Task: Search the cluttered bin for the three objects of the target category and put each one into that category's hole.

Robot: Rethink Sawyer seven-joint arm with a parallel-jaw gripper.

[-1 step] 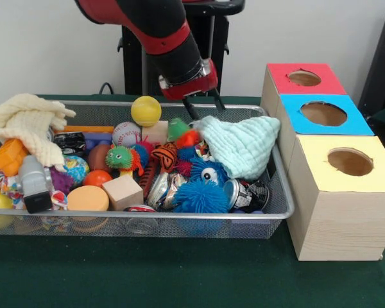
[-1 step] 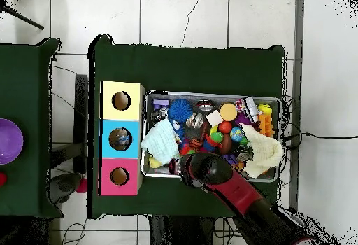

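My gripper (image 1: 206, 110) hangs over the back of the wire bin (image 1: 279, 192), open, with nothing seen between its fingers. Its tips are just above the top edge of a pale green cloth (image 1: 242, 145) that lies at the bin's right end. Among the clutter are a yellow ball (image 1: 145, 110), a baseball (image 1: 126, 133), two blue fuzzy balls (image 1: 201, 196), a green fuzzy toy (image 1: 120, 157), a wooden block (image 1: 122, 191) and an orange disc (image 1: 88, 198). From overhead the arm (image 2: 210, 169) covers the gripper, and the cloth (image 2: 161, 143) lies near the boxes.
Three wooden boxes stand right of the bin, each with a round hole: red (image 1: 303, 77), blue (image 1: 323, 113), yellow (image 1: 350, 161). A cream cloth (image 1: 27, 122) is heaped at the bin's left end. Metal cans (image 1: 236, 192) lie near the front rim.
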